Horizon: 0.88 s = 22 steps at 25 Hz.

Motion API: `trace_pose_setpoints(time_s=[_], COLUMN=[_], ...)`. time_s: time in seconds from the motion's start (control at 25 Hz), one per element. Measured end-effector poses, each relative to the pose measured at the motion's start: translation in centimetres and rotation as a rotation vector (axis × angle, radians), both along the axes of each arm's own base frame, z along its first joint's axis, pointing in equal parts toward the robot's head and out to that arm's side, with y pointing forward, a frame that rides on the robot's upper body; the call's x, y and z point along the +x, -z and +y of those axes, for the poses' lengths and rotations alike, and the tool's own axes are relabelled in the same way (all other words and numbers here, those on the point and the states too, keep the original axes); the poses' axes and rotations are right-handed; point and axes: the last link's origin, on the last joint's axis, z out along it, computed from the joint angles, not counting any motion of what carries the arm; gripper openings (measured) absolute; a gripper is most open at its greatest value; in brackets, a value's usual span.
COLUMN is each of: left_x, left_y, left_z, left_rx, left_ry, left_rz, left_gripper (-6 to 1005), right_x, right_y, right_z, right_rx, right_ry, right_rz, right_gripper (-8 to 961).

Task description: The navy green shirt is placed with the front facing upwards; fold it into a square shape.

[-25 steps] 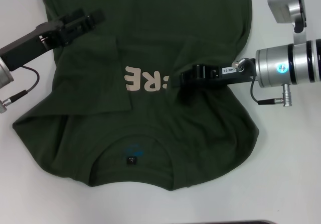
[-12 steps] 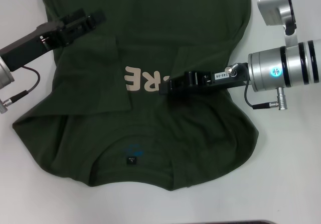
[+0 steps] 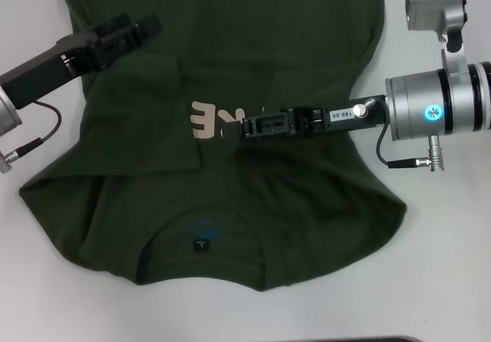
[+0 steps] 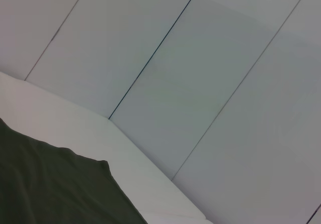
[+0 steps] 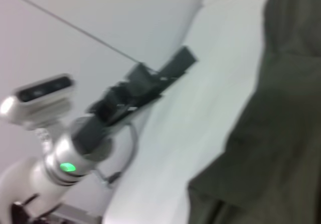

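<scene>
The navy green shirt (image 3: pixel 230 204) lies spread on the white table (image 3: pixel 445 281), collar and black neck tag (image 3: pixel 201 245) nearest me. Only part of the cream lettering (image 3: pixel 203 121) shows. My right gripper (image 3: pixel 230 131) reaches in from the right, low over the chest, and its tip covers the rest of the letters. Over the shirt's far left part my left gripper (image 3: pixel 146 27) hovers; the right wrist view shows it (image 5: pixel 183 59) beyond the shirt's edge (image 5: pixel 281 133). A shirt corner (image 4: pixel 50 189) appears in the left wrist view.
A fold line (image 3: pixel 178 112) runs down the shirt's left side where cloth lies doubled over. Bare white table (image 3: pixel 453 227) borders the shirt on the right and at the front. A grey panelled wall (image 4: pixel 200 58) stands behind the table's far edge.
My right gripper has slid leftward across the chest, from beside the letters to over them, hiding more of the print. The left arm has stayed where it was.
</scene>
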Motion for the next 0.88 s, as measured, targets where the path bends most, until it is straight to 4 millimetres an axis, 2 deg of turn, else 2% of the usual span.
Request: trace_pose_setpoints(time_s=[0.24, 0.64, 0.88], left_x=[0.0, 0.0, -0.2], left_y=[0.0, 0.0, 0.0], left_z=[0.0, -0.1, -0.4], left_rx=[0.000, -0.002, -0.005], left_ry=[0.000, 0.001, 0.002], left_rz=[0.000, -0.001, -0.007], left_gripper=[873, 874, 874], right_x=[0.0, 3.5, 4.3], right_y=[-0.9, -2.4, -3.8], right_z=[-0.4, 0.7, -0.2], right_rx=[0.030, 0.187, 0.176], right_ry=[-0.014, 0.095, 0.081], right_rz=[0.077, -0.012, 0.009], right_gripper=[799, 877, 870])
